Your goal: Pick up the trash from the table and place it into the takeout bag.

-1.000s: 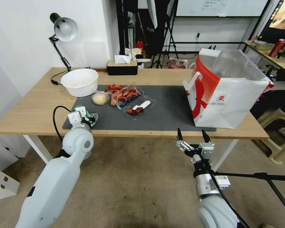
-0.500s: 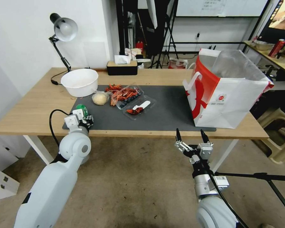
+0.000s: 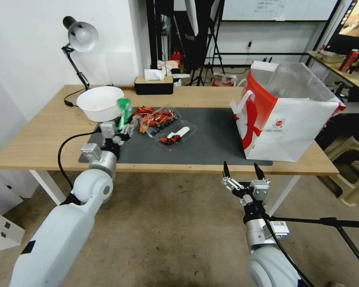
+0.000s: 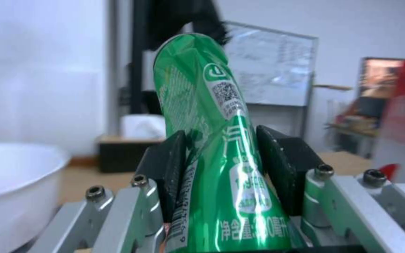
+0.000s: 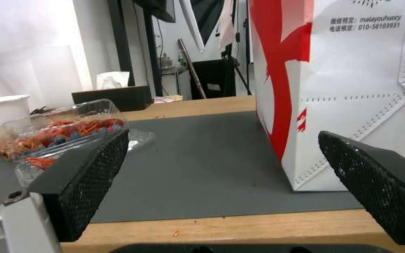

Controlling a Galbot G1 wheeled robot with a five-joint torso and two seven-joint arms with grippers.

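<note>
My left gripper [image 3: 123, 125] is shut on a crushed green can [image 3: 125, 108], holding it upright above the left end of the dark mat [image 3: 211, 135], just in front of a white bowl [image 3: 101, 103]. In the left wrist view the can [image 4: 212, 140] stands pinched between the black pads [image 4: 277, 165]. More trash lies mid-mat: a clear tub of red shells [image 3: 159, 118] and a clear tray with a white spoon [image 3: 175, 135]. The takeout bag [image 3: 291, 127] stands open at the table's right end. My right gripper [image 3: 240, 165] hangs open just in front of the table's front edge [image 3: 179, 168], facing the bag [image 5: 352, 88].
A desk lamp [image 3: 81, 36] and a black tissue box [image 3: 153, 84] stand along the table's back edge. A stool [image 3: 355, 167] is right of the table and a tripod leg [image 3: 327, 221] runs by my right arm. Bare mat lies between the tubs and the bag.
My left gripper has risen from the mat's near-left corner with the green can and moved away from me toward the white bowl. The right arm has barely moved.
</note>
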